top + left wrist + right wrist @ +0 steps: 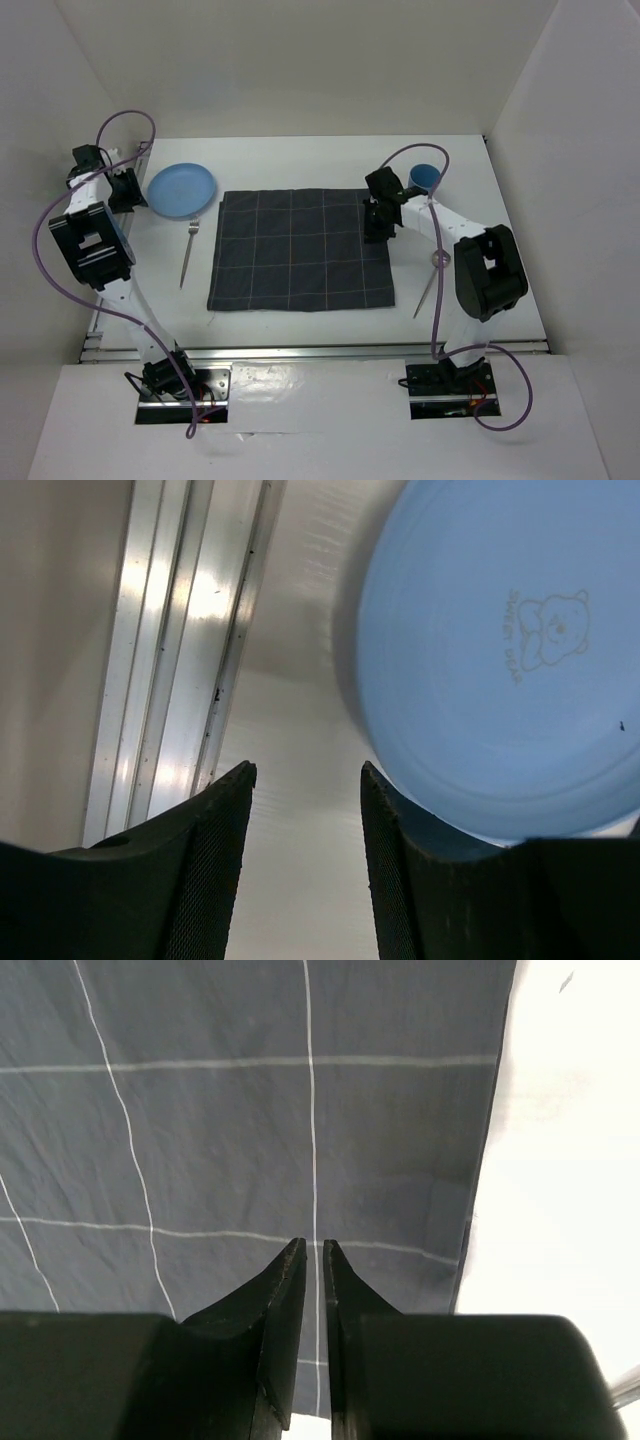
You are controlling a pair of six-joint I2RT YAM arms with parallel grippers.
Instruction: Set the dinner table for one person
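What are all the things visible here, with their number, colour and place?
large flat white tabletop with aluminium rails: one, white, under everything.
dark grey checked cloth: one, dark grey, centre.
round light blue plate: one, light blue, far left.
silver metal fork: one, silver, left of cloth.
small blue cup: one, blue, far right.
thin silver utensil: one, silver, right of cloth.
purple cables: two, purple, along the arms.
left gripper: one, black, open beside plate.
right gripper: one, black, slightly open above cloth.
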